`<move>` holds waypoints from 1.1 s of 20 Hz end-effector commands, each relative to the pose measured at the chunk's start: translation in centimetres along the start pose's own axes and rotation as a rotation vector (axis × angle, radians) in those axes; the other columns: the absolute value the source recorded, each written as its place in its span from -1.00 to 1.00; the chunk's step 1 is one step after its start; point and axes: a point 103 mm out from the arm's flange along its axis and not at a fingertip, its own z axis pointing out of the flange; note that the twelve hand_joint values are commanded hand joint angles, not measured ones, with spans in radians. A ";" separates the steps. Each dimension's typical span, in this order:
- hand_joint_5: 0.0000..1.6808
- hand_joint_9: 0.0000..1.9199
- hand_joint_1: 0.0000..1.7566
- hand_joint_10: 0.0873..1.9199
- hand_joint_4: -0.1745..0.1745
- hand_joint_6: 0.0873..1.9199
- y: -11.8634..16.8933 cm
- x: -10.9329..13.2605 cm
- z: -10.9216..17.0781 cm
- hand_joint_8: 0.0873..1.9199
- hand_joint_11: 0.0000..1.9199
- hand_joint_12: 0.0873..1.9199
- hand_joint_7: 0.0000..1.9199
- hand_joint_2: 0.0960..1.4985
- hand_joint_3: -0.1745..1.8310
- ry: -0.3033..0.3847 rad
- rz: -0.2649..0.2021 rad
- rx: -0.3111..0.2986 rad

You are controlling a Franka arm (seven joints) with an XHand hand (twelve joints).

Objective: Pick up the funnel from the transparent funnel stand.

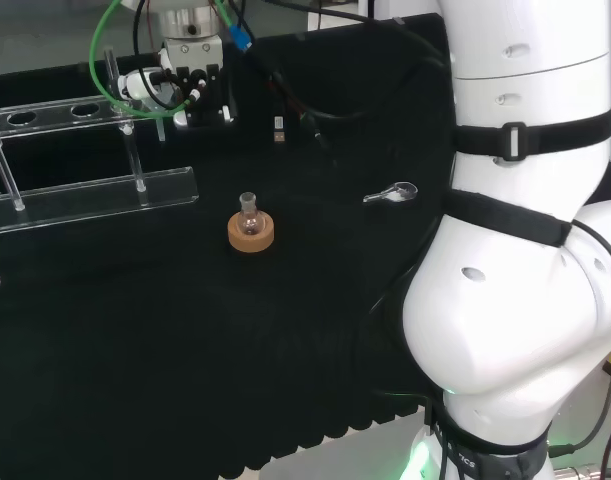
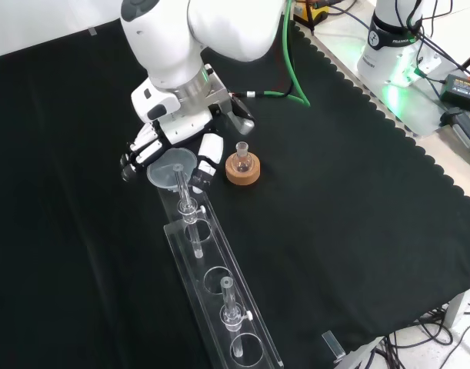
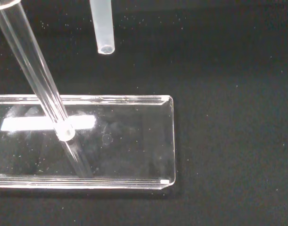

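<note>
The hand (image 2: 167, 146) has its fingers (image 2: 205, 161) open around the funnel (image 2: 171, 168), apparently still seated in the stand's (image 2: 219, 304) far end. Next, close on it and raise it straight clear of the stand.

Apart from FRANKA on an arm's base, no lettering, numbers, labels or signs can be read on anything in these views; whatever other marks there may be are too small or blurred to tell.
</note>
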 end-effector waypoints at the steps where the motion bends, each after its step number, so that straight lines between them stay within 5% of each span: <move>1: -0.70 -0.64 -1.00 0.12 0.30 -1.00 0.8 0.4 0.6 -0.30 -0.44 0.52 -1.00 -0.07 -0.62 -0.003 0.002 0.014; 5: -0.52 -0.49 -1.00 0.14 -0.04 -1.00 0.4 0.8 0.5 -0.01 -0.29 0.42 -0.97 -0.04 -0.60 -0.031 -0.018 -0.072; 7: -0.38 -0.33 -1.00 0.21 -0.54 -0.97 0.0 0.7 0.2 0.16 -0.13 0.40 -0.83 0.02 -0.56 -0.030 -0.024 -0.134; 10: -0.45 -0.16 -1.00 0.33 -0.95 -0.54 -0.4 0.4 -0.1 0.33 0.08 0.35 -0.68 0.08 -0.49 -0.022 -0.039 -0.173; 14: -0.61 -0.04 -0.95 0.43 -1.00 -0.10 -0.6 0.2 -0.7 0.50 0.23 0.38 -0.55 0.14 -0.46 -0.028 -0.037 -0.228; 22: -0.73 0.16 -0.65 0.50 -1.00 0.41 -0.7 0.6 -1.4 0.72 0.50 0.36 -0.36 0.25 -0.49 -0.100 -0.008 -0.313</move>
